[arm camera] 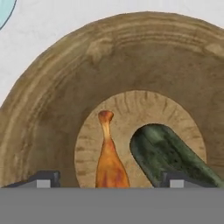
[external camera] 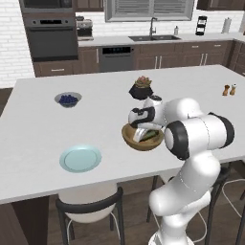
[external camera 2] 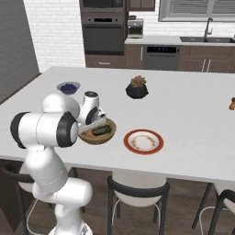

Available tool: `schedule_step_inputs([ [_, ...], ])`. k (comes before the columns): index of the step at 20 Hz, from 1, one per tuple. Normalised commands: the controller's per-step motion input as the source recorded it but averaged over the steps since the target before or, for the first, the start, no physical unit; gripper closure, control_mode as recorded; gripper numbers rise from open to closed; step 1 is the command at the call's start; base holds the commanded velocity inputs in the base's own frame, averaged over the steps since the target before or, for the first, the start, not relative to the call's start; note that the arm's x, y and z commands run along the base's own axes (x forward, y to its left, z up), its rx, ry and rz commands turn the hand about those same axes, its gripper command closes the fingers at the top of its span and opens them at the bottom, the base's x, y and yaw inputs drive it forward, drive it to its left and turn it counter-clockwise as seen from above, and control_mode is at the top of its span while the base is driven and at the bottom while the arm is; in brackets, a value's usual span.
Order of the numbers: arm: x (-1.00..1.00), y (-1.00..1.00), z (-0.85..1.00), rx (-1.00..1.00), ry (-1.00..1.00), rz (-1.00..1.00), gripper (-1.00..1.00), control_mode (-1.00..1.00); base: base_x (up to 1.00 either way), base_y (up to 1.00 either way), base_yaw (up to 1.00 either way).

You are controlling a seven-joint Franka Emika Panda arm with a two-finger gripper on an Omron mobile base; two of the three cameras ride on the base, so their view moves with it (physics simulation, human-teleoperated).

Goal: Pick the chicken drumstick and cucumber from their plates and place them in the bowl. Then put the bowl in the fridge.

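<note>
Drumstick (arm camera: 109, 164) and cucumber (arm camera: 168, 155) are seen lying in the bowl (arm camera: 52, 100) on the desk (external camera: 38, 124); the claw (arm camera: 107, 178), spread wide and empty, should be lifted straight before the rim is gripped.

White brick back wall (external camera: 9, 43), dark wood cabinets (external camera: 158, 57), built-in oven (external camera: 50, 36), sink under shuttered window (external camera: 150, 9). White bench (external camera: 38, 143), black-framed stools (external camera: 91, 210) beneath.
</note>
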Motion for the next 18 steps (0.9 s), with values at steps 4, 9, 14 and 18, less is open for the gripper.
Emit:
schedule_step_inputs([
  [4,-0.18,-0.01,0.64,0.0,-0.06,-0.17,-1.0,-1.0,0.0,0.0,0.0],
  [9,-0.52,-0.09,0.62,0.02,-0.05,-0.29,-1.0,-1.0,0.0,0.0,0.0],
  [14,-0.82,-0.31,0.25,0.23,0.01,-0.54,-1.0,-1.0,0.0,0.0,0.0],
  [18,-0.69,-0.36,0.04,0.33,0.02,-0.58,-1.0,-1.0,0.0,0.0,0.0],
])
